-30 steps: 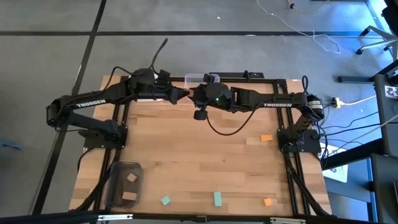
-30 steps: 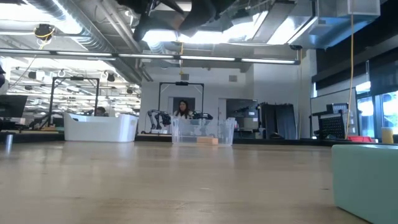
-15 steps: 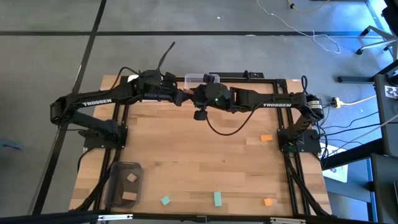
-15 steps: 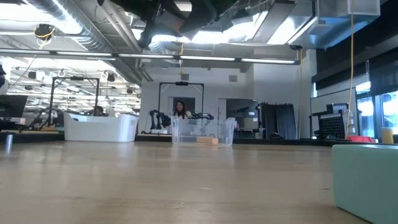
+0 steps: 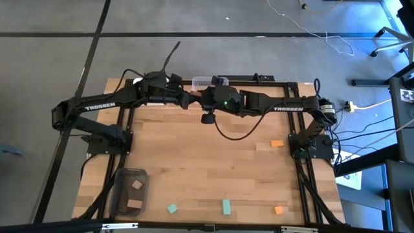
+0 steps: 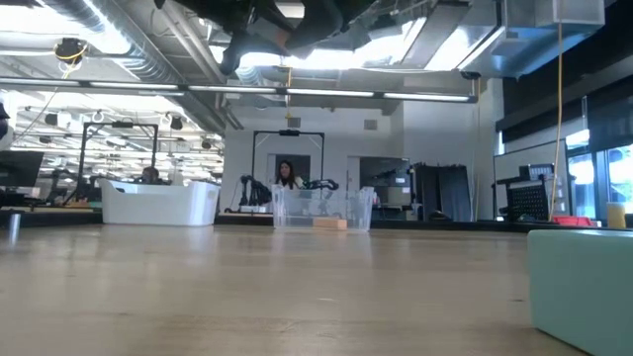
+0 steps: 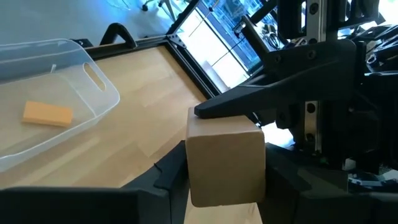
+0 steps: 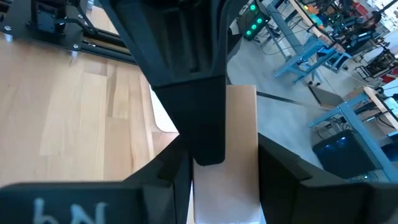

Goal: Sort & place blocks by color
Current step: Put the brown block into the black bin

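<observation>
A tan wood block [image 7: 225,158] hangs high over the table's far middle, between my two grippers, which meet tip to tip. My left gripper [image 5: 191,100] comes from the table's left and my right gripper [image 5: 200,99] from its right; each is shut on the block. Below them, a clear bin [image 7: 93,81] at the far edge holds an orange block [image 7: 47,113]. Two teal blocks [image 5: 172,208] [image 5: 226,206] and two orange blocks [image 5: 277,144] [image 5: 279,210] lie flat on the table. My left gripper pinches the block by two opposite sides [image 7: 191,168] between its two fingers, coming about level from the table's left. The block is lifted clear of the table. My right gripper pinches the same block by its other two faces. One finger [image 7: 249,99] lies on the face [image 7: 230,124] turned up in the left wrist view. In its own view the block [image 8: 239,137] runs forward along the fingers. It comes about level from the table's right.
A dark grey bin [image 5: 129,192] with tan blocks in it stands at the near left corner. In the low view a white bin [image 6: 158,203] and the clear bin [image 6: 321,208] stand at the far edge, and a teal block [image 6: 584,287] sits close at the right.
My left gripper has edged a little toward my right gripper and the block. The right arm has kept still.
</observation>
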Controlling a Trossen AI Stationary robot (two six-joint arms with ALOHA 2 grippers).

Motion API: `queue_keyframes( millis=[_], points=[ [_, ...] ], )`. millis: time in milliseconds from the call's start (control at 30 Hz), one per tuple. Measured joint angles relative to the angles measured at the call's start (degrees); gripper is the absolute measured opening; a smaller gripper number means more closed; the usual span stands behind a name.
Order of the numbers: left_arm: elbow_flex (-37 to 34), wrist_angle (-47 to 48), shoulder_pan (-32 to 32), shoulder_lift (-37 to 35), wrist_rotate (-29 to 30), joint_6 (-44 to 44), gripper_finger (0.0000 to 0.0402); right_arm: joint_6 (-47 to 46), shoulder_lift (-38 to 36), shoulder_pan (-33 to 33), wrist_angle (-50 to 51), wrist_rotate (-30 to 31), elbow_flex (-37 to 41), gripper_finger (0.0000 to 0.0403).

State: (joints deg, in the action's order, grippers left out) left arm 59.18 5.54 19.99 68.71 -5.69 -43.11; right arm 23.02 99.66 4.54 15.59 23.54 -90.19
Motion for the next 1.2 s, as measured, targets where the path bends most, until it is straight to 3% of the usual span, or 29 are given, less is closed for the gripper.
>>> queue_keyframes(
  millis=[467, 700, 967, 1200],
  points=[
    [0.0, 0.2, 0.3, 0.0, 0.5, 1.4, 0.0124, -0.1, 0.0, 0.0, 0.3, -0.7, 0.0, 0.0131],
    [0.0, 1.5, 0.3, -0.1, 0.3, 3.2, 0.0122, -0.5, 0.0, 0.0, 0.8, -1.8, 0.1, 0.0194],
    [0.1, 3.7, 0.4, -0.2, 2.1, 3.4, 0.0122, -0.4, 0.1, 0.0, 0.8, -1.1, 0.1, 0.0204],
    [0.1, 7.2, 0.4, -0.9, 3.6, 3.8, 0.0122, -0.2, 0.1, -0.1, 0.8, 3.6, 0.1, 0.0206]
  ],
)
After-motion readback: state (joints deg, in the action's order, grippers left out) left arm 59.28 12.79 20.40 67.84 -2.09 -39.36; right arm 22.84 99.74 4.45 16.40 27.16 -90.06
